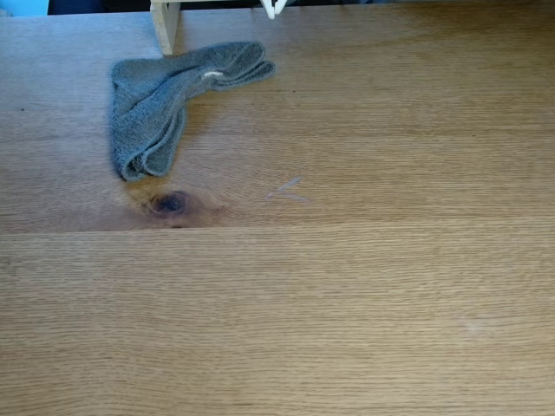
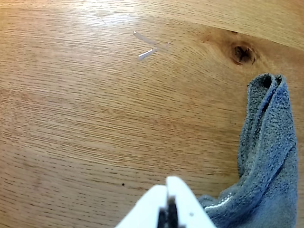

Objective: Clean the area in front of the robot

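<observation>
Wrist view: the white plastic two-finger gripper [image 2: 167, 190] enters from the bottom edge, its flat jaws pressed together with only a thin dark seam between them and nothing held. Its tips hang over bare wood, and just beside them on the right lies the crumpled grey terry cloth [image 2: 266, 156], which runs up the right side of this view in a long fold. Beyond the cloth's far end is the dark oval knot [image 2: 242, 53] in the grain. Further left, two thin pale streaks [image 2: 149, 47] shine on the wood.

In the fixed view, a white tip of the small arm [image 1: 271, 8] pokes in at the top edge. The cloth [image 1: 165, 100] lies bent in an angle at the upper left of the broad light-brown oak-grain tabletop [image 1: 364, 303], with its upper edge against the foot of a pale wooden post [image 1: 165, 26]. The knot [image 1: 171, 204] sits just below the cloth's lower end, and the streaks [image 1: 288, 189] lie to its right.
</observation>
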